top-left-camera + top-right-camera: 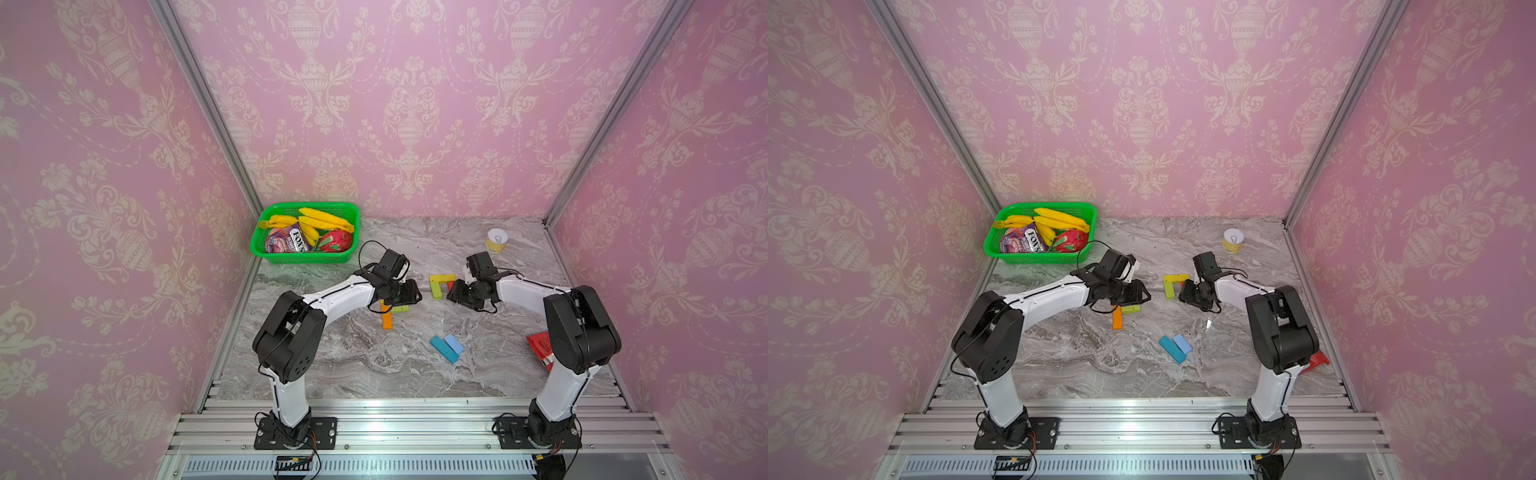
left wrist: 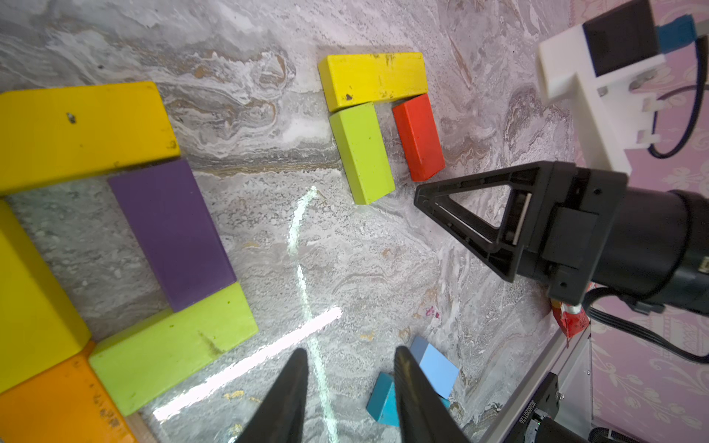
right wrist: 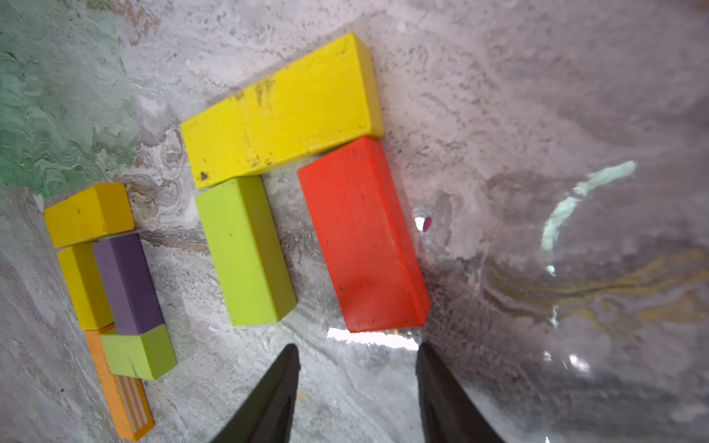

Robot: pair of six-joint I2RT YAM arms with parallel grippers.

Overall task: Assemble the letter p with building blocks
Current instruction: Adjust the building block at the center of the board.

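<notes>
Both grippers stand open and hold nothing. My left gripper [image 2: 351, 353] [image 1: 415, 296] hovers beside a P-like group of building blocks: two yellow [image 2: 80, 134], purple [image 2: 172, 234], lime green [image 2: 172, 345] and orange [image 1: 387, 320]. My right gripper [image 3: 356, 347] [image 1: 451, 293] sits just short of a second group. There a long yellow block [image 3: 284, 111] lies across the ends of a lime green block [image 3: 245, 249] and a red block [image 3: 364, 234]. A teal block [image 1: 441, 350] and a light blue block [image 1: 454, 343] lie together nearer the front.
A green basket [image 1: 307, 204] with bananas, a snack packet and a dragon fruit stands at the back left. A small yellow can [image 1: 496, 240] stands at the back right. A red packet [image 1: 539, 347] lies by the right arm's base, partly hidden. Pink walls enclose the marble table.
</notes>
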